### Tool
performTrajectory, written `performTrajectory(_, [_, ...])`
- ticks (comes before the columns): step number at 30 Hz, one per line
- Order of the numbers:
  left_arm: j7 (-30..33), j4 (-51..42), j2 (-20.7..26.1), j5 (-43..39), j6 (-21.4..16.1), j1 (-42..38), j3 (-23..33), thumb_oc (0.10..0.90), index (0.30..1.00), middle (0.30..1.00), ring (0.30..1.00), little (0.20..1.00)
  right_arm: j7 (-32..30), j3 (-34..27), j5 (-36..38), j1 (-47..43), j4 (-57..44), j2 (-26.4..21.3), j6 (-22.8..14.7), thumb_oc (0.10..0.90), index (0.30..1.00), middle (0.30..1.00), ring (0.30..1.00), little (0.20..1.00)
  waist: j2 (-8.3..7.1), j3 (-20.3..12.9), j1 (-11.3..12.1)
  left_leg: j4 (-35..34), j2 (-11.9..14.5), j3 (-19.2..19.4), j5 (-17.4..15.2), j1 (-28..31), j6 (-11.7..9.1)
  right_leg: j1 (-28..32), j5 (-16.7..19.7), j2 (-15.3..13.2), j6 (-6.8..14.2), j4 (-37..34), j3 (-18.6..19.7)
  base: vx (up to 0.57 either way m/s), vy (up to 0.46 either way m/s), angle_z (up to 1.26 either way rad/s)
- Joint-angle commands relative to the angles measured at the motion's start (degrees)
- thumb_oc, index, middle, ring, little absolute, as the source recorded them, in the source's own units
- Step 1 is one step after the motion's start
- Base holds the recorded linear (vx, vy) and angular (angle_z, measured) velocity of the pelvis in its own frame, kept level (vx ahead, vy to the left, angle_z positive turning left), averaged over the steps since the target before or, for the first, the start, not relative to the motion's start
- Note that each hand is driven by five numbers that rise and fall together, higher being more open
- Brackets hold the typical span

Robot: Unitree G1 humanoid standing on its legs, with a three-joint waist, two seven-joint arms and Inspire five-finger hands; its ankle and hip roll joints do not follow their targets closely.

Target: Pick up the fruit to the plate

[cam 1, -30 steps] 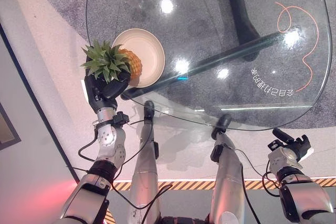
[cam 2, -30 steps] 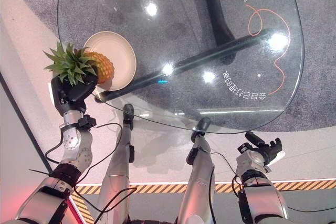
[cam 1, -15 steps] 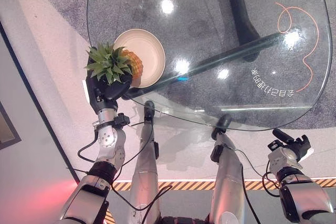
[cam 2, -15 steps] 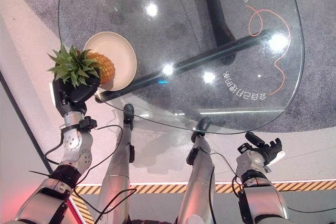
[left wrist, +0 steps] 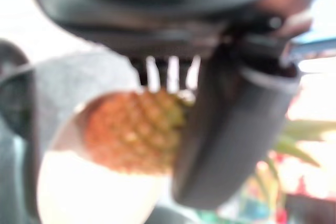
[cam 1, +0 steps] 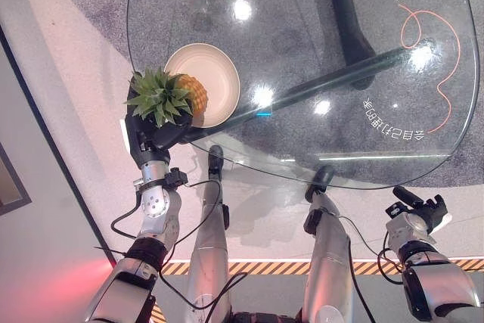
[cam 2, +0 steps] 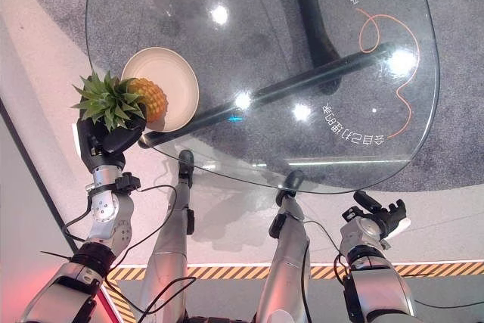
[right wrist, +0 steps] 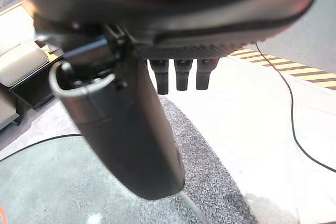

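Now the left hand (cam 1: 153,135), fingers curled round the orange green-crowned pineapple (cam 1: 190,94), has carried it further over the round cream plate (cam 1: 218,81); release comes next.

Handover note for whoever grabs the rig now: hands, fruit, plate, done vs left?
Left hand: shut on the pineapple, holding it by the crown end over the near-left rim of the plate.
Right hand: idle, low, off the glass table, fingers relaxed.
Done: pineapple picked up and brought to the plate.
Left: set it down on the plate, open the hand, pull back.
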Motion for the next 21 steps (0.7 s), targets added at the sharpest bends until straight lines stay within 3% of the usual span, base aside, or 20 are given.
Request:
performTrajectory(1, [2.4,-5.3,2.1,2.7,-5.0,-0.6,1.9,0.800,0.900,0.900,0.900,0.900,-0.3,-2.7,0.2,3.6,-0.7,-4.1,-3.1,0.800,0.900,0.900,0.900,0.900,0.00,-1.1,1.4,4.0,-2.4,-0.6,-5.2,-0.7,2.2,0.4,3.7,2.9,-1.3,-1.5,-1.7,0.00,0.000,0.00])
performTrajectory(14, [6.1,-5.0,4.3,11.3,-4.6,-0.5,0.5,0.800,0.900,0.900,0.900,0.900,0.2,-2.5,0.7,4.0,-0.6,-4.8,-2.9,0.800,0.900,0.900,0.900,0.900,0.33,-1.1,1.7,4.2,-2.1,-0.5,-5.1,-0.8,2.0,0.2,3.1,2.6,-1.4,-0.4,-1.9,0.01,-0.004,0.05])
performTrajectory(21, [11.1,-5.2,5.7,18.6,-5.7,-0.7,-0.4,0.800,0.900,0.900,0.900,0.900,0.3,-2.1,0.5,4.2,-0.4,-5.0,-3.1,0.800,0.900,0.900,0.900,0.900,0.98,-1.1,1.7,4.3,-1.9,-0.1,-5.1,-0.8,1.9,-0.2,2.7,2.2,-1.5,0.4,-1.8,0.01,0.014,0.00])
